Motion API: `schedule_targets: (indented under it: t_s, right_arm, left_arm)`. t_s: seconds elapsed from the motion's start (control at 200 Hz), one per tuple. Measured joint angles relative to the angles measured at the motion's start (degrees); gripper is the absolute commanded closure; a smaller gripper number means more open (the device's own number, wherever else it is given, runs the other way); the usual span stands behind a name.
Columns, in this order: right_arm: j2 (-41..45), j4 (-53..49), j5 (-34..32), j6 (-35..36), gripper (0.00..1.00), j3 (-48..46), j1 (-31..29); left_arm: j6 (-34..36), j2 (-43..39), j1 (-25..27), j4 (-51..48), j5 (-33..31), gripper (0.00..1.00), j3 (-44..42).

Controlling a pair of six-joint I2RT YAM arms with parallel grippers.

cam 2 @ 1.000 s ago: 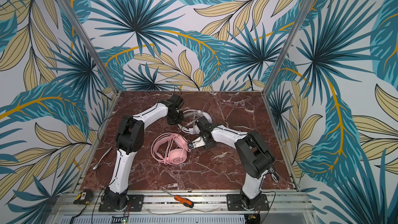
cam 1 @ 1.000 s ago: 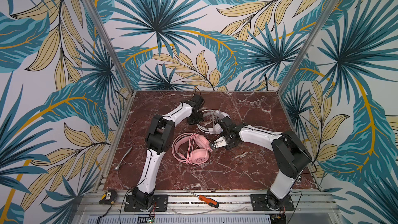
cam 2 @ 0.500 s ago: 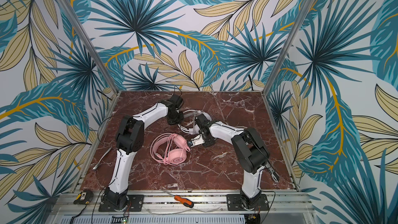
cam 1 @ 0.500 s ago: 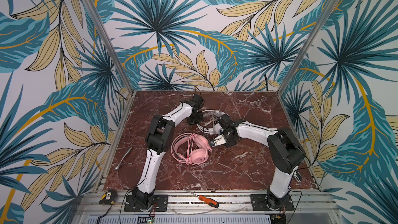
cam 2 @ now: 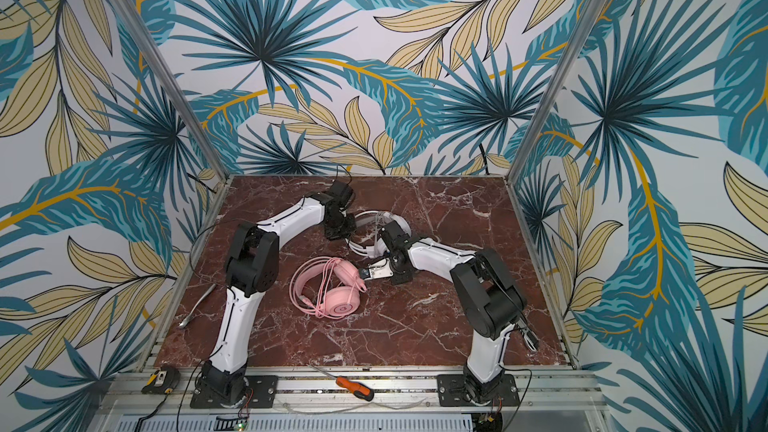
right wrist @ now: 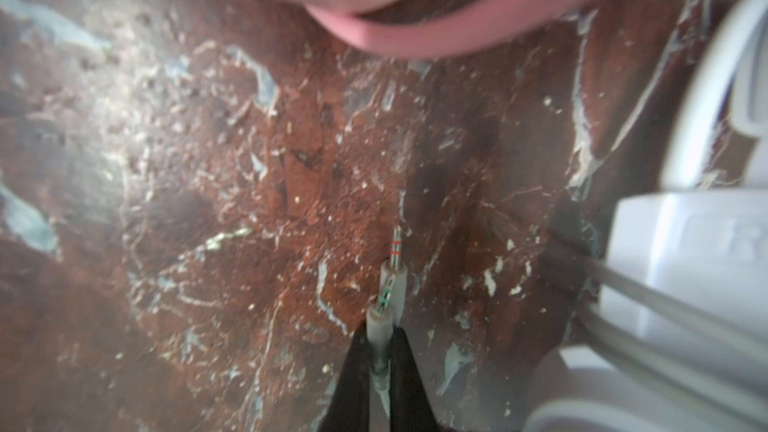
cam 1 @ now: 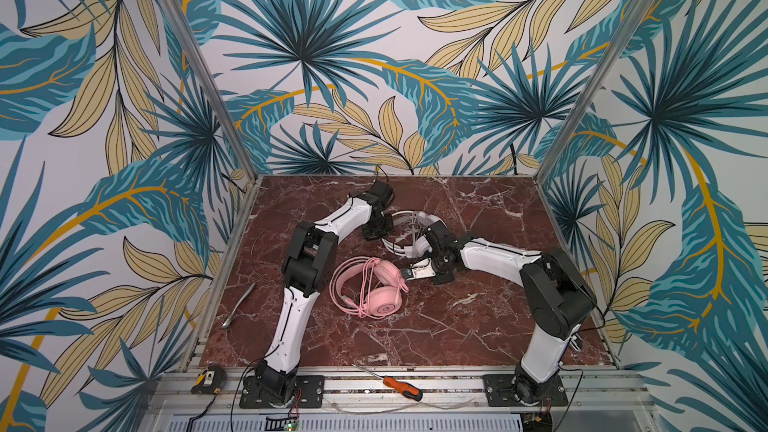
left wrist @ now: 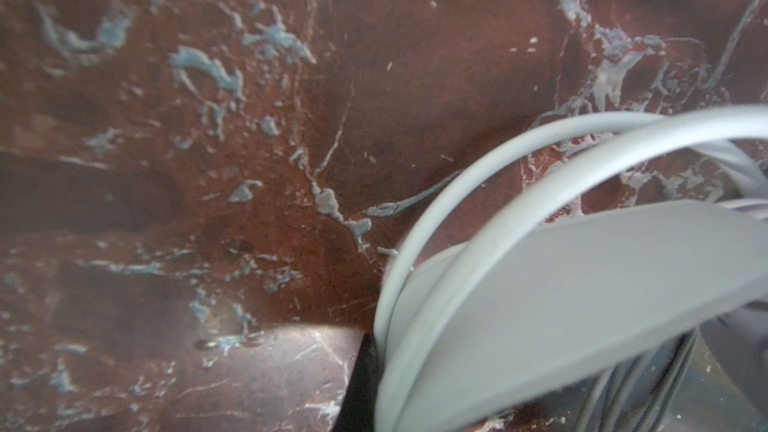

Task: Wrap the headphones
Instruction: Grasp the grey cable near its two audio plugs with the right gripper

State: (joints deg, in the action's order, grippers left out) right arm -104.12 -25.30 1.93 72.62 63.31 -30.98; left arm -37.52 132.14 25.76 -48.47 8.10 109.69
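The pink headphones (cam 1: 370, 289) lie mid-table in both top views, their cable looped over them (cam 2: 328, 286). Just behind them are the white headphones (cam 1: 409, 234). My left gripper (cam 1: 379, 234) is down at the white headband's left end. In the left wrist view one black finger (left wrist: 360, 384) presses on the white band and cable (left wrist: 519, 305); the other finger is hidden. My right gripper (right wrist: 379, 338) is shut on a white jack plug (right wrist: 379, 322), with a second plug (right wrist: 397, 268) beside it. It sits low between the two headsets (cam 1: 406, 273).
An orange-handled screwdriver (cam 1: 401, 386) and a tape measure (cam 1: 208, 378) lie on the front rail. A metal tool (cam 1: 237, 305) rests just inside the left edge. A thin dark wire (cam 1: 266, 234) loops behind the left arm. Walls close in three sides.
My right gripper's jaws have closed onto the white plug, and that arm's elbow has drawn inward a little. The left arm and both headsets have not moved.
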Motion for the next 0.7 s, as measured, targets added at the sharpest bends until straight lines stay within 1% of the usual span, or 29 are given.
schedule_targets:
  t_s: [0.165,0.356,0.506,0.701]
  right_arm:
    - [1.38,1.7,3.72,-2.69,1.0,-1.68,0.61]
    - [5.46,2.32,10.71,-7.23,1.0,-1.97,2.1]
    - [9.44,7.13,15.93,-12.61,1.0,-4.61,3.34]
    - [10.38,12.22,20.5,-18.78,1.0,-6.99,3.69]
  left_arm:
    - [-0.02,0.0,-0.04,-0.07,0.35,1.0,0.0]
    - [-0.61,0.02,-0.15,-0.28,1.81,1.0,0.35]
    - [-0.92,0.02,-0.15,-0.22,2.84,1.0,1.42]
    - [-1.11,0.02,-0.13,-0.26,3.43,1.0,1.64]
